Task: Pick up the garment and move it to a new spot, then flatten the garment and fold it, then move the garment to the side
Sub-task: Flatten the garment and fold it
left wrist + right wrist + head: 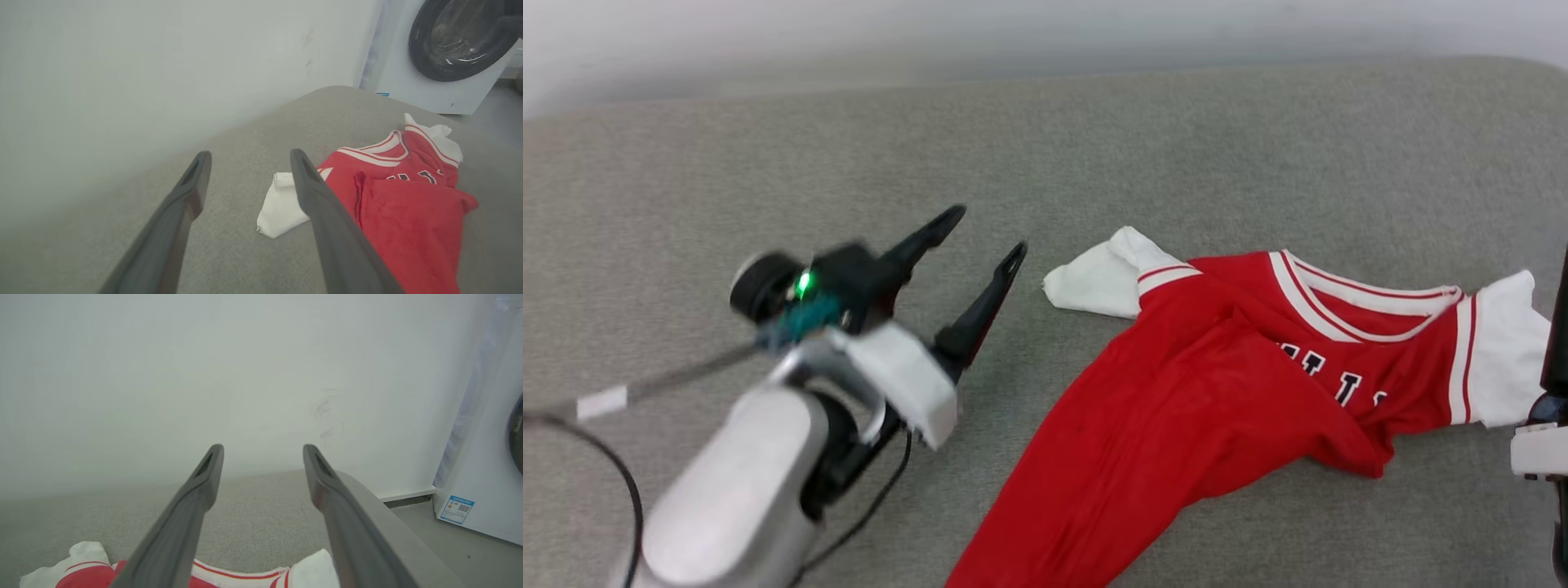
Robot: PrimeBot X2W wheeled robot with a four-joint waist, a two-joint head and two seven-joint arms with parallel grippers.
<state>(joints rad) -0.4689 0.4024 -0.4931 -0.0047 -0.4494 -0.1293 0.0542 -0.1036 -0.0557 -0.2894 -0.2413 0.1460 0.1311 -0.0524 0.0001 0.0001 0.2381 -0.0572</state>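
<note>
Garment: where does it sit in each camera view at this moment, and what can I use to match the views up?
Head view: garment right of centre, running to the bottom edge, to the right of the left gripper.
Left wrist view: garment in the lower right, partly behind one finger.
Right wrist view: garment as a strip along the bottom edge.
Shared landmark: its striped collar, seen in all three.

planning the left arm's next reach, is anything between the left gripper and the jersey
Nothing visible is. The left gripper is open, to the left of the jersey in the head view, and only bare grey cushion lies between it and the near white sleeve.
</note>
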